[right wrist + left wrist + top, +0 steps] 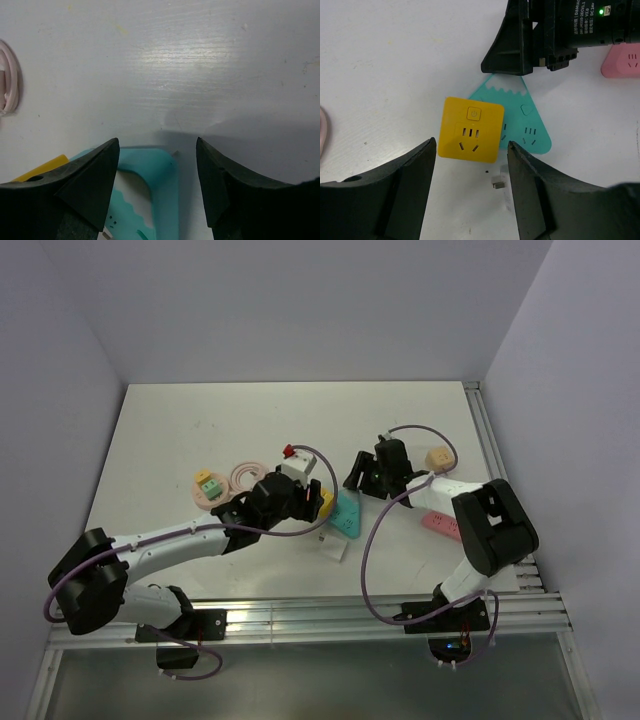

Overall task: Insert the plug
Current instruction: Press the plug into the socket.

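Left pincer [471, 152]: jaws wide, nothing held. Directly between the fingertips, just below, sits the yellow socket cube [470, 130], slotted face up. Touching its far-right side is a teal triangular socket [527, 125].

Right pincer [157, 145]: jaws also wide and empty, hovering over the teal socket's tip, close opposite my left pincer. A pink socket [622, 60] lies beyond it.

The plug [212, 487] is well behind the left pincer, off beside its forearm, apparently resting on a pink round piece [201, 498]. Prongs can't be made out.

My read: grasp step not begun. The next move calls for backing the left pincer to the plug, gripping its sides, keeping the prongs free, then lining them up with the cube's slots.
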Tool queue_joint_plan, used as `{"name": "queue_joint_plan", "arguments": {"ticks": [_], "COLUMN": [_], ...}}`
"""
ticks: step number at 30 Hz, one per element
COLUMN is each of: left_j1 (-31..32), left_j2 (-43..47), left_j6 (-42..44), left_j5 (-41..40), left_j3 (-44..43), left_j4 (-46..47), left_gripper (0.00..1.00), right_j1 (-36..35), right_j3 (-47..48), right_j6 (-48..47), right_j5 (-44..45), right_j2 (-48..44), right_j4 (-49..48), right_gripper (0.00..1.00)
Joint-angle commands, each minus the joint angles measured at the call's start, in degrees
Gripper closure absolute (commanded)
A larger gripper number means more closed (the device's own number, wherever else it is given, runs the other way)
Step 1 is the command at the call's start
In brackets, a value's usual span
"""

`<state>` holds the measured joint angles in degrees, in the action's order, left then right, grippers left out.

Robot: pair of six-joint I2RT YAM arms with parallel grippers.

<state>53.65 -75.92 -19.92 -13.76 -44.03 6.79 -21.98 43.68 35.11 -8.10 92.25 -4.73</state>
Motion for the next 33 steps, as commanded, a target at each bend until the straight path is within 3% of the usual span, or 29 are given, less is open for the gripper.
{"name": "queue_joint_plan", "arguments": {"ticks": [1, 11, 20, 28, 33], "left_j1": [-0.47, -1.18, -1.27, -1.27, -1.53], "left_j2": [-0.46, -0.28, 7.8, -1.23, -10.2], "left_j6": [2.17, 4.01, 7.17, 7.88, 7.44], "left_j5": [2.68, 2.6, 1.19, 4.01, 4.7], "left_j3": [-1.58, -2.37, -4.22, -1.94, -2.02], "left_j4": [3.5, 1.57, -1.69, 4.09, 5.6], "left_gripper": [0.36, 0.35, 0.36, 0.37, 0.43], "right_j1": [-0.43, -0.43, -0.43, -0.43, -0.43], "right_j3": [-0.87, -1.06, -1.05, -0.97, -1.14], "right_j6": [0.39, 1.19, 1.01, 0.92, 0.83], "right_j5": [-2.01, -2.45, -3.85, -4.21, -4.47], "right_j2": [0.83, 2.23, 2.67, 2.85, 2.85], "right_j4": [-3.26, -3.71, -4.23, -4.41, -4.5], "right_gripper": [0.31, 0.33, 0.34, 0.35, 0.36]}}
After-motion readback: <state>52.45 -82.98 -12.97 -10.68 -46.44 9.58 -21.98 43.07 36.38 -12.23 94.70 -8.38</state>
